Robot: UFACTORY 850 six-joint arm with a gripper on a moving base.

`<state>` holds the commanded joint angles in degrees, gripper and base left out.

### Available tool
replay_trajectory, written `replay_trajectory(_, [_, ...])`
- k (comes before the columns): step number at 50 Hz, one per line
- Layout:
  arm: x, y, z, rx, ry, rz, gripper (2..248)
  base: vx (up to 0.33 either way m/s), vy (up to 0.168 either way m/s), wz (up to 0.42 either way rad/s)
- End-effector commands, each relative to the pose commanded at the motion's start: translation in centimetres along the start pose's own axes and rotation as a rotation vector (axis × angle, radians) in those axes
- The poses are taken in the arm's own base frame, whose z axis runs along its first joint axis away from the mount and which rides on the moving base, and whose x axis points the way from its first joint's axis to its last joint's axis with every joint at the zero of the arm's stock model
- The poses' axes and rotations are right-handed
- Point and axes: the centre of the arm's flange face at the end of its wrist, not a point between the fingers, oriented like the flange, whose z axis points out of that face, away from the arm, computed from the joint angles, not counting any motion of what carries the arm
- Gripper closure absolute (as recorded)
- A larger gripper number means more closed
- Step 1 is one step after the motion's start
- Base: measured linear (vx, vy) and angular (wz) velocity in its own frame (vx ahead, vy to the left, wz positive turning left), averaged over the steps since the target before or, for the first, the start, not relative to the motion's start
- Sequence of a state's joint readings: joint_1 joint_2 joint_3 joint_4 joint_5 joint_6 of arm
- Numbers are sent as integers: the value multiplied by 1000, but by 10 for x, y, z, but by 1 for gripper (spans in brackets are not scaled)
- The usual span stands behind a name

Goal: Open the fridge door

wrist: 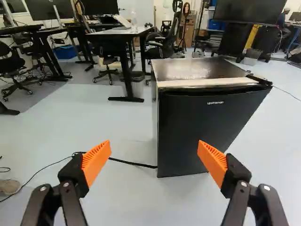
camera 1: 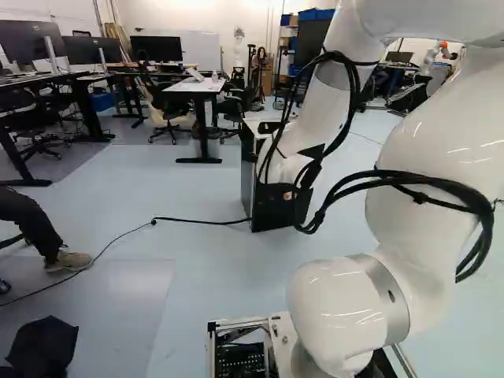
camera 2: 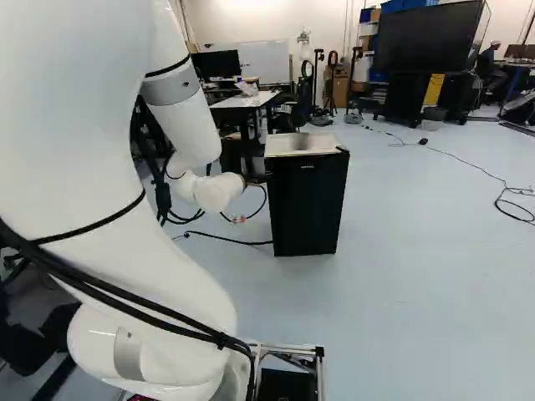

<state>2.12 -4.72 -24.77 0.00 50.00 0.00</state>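
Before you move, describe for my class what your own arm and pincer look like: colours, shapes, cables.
My arm is glossy white, built of thick, rounded segments with grey bands around some of them. Black cables run along the outside in loops. My pincer has two black, linked fingers with ribbed orange pads.

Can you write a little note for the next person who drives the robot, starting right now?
Gripper: open, holding nothing.
Fridge: standing on the floor, ahead of the gripper.
Done: the gripper faces the fridge; the door looks shut.
Left: reach the door and pull it open. I'd try the edge away from the black bracket, which looks like the hinge.
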Motion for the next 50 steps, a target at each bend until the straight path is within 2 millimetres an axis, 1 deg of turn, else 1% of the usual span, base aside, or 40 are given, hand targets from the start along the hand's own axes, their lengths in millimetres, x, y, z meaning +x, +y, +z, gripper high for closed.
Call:
replay_trajectory(23, [10, -22, 31, 30, 7, -1, 3, 0, 0, 0])
replay_trajectory(50, [21, -44, 67, 6, 19, 49, 3, 0, 0, 0])
